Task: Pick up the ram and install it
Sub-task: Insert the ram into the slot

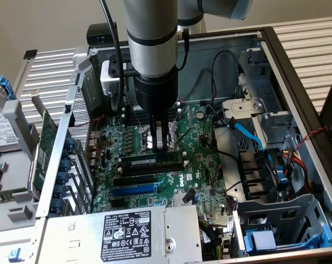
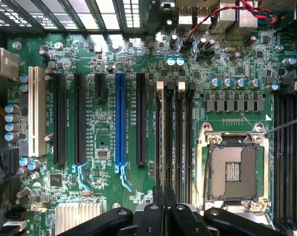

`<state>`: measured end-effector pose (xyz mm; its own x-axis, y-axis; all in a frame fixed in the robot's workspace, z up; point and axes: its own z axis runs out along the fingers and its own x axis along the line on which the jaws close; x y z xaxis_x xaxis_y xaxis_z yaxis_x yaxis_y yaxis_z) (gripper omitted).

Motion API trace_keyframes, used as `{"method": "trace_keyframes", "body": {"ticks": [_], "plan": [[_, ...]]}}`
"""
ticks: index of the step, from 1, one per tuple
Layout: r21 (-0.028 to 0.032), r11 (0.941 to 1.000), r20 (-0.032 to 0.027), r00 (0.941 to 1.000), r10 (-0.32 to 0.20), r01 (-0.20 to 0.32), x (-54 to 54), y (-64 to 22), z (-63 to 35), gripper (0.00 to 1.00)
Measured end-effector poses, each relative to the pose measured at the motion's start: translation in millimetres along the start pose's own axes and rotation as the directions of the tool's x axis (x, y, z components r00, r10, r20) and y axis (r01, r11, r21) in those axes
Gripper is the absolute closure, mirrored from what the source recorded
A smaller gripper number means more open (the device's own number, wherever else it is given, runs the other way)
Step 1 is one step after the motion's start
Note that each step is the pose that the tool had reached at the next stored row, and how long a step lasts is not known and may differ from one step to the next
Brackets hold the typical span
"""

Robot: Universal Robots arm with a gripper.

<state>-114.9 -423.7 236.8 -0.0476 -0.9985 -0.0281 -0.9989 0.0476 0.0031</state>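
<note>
Open desktop PC case [image 1: 210, 41] on a slatted bench, mobo [image 1: 202, 165] exposed. Ram [image 1: 152, 161] is seen standing on edge in a memory slot near the board's centre, just beside the CPU socket [image 2: 234, 169]. Gripper [image 1: 161, 146] is held right at the stick's top edge; contact can't be told, nor whether the ram is pinched between the fingers.

Even indoor light, white glare on the vent slats [image 2: 104, 7], case [image 1: 221, 47] shaded inside under the arm [image 1: 150, 33]
</note>
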Motion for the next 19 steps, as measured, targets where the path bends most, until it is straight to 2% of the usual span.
{"method": "trace_keyframes", "body": {"ticks": [19], "plan": [[-0.0002,1.0,0.0015,1.0,0.001,-0.001,0.3,0.3,3.1,0.88]]}}
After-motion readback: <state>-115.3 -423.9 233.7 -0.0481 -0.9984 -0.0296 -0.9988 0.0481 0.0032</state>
